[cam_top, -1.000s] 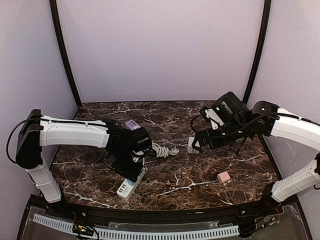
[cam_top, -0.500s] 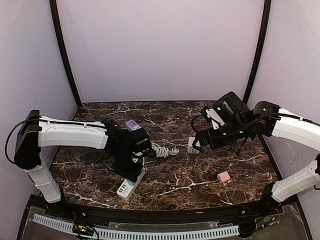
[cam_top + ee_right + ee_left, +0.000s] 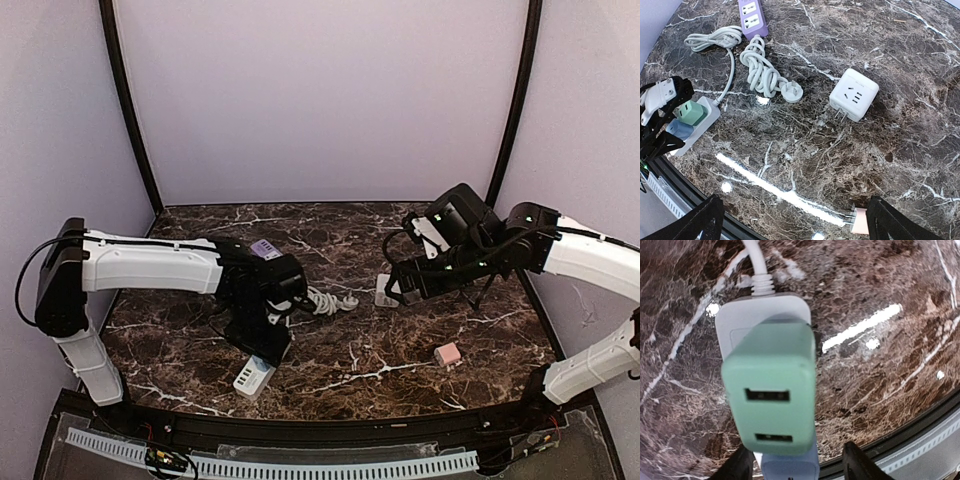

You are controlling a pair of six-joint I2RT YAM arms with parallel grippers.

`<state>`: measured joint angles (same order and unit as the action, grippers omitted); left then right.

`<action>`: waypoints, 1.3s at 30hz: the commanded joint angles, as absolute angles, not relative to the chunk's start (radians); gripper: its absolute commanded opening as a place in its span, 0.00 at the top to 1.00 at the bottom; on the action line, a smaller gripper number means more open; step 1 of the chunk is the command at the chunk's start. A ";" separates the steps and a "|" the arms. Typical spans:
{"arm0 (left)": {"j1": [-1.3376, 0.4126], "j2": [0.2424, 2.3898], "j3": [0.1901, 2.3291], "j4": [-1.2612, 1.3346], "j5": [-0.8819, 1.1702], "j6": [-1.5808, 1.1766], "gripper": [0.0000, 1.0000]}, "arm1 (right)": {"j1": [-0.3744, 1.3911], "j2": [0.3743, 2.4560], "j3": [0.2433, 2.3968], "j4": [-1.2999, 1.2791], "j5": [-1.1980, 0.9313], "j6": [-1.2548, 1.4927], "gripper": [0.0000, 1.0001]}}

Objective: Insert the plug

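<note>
One blue plug (image 3: pixel 769 405) sits between the left gripper's (image 3: pixel 797 462) apparently unclenched fingers (image 3: pixel 862 467).

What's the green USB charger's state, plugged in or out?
In: the mint-green square USB charger sits flush on the white plastic power strip.

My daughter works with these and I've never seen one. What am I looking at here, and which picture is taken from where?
Two robot arms work at a marble table. One picture looks down from above; the others come from a camera on each wrist. The left gripper hangs open over a blue plug seated in a white power strip. The right gripper hovers open, holding nothing, near a white cube adapter. A purple strip, a coiled cable and a pink plug lie nearby.
</note>
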<state>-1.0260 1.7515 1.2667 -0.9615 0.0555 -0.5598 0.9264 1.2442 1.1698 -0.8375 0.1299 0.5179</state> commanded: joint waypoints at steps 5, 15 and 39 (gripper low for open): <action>-1.032 1.723 1.396 -1.083 0.072 -0.515 0.30 | 0.920 1.230 1.155 -0.832 0.149 0.517 0.01; -0.997 1.791 1.501 -1.168 0.025 -0.451 0.44 | 0.920 1.226 1.159 -0.834 0.158 0.503 0.01; -0.928 1.917 1.535 -1.106 0.090 -0.406 0.82 | 0.919 1.239 1.166 -0.851 0.187 0.470 0.01</action>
<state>-0.9295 1.9015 1.5284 -1.1049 0.0761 -0.4133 0.9264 1.2434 1.1652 -0.8394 0.1619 0.4847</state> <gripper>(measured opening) 0.224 0.986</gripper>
